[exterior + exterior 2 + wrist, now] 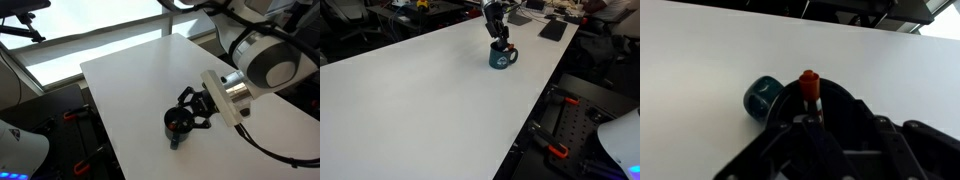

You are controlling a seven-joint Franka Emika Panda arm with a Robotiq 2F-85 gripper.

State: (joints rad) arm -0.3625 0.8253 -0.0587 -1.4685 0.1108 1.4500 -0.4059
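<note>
The claw (188,110) hangs right above the mug (177,124), with a red-tipped marker (809,88) leaning in the mug. It is not clenched.

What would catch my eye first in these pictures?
A dark teal mug stands on a big white table, near its far end in an exterior view. Right above it hangs the black gripper, which is part open near a red-tipped stick in the mug, plain in the wrist view.

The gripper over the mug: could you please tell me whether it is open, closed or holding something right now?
Gripper: part open and holding nothing, just above the teal mug.
</note>
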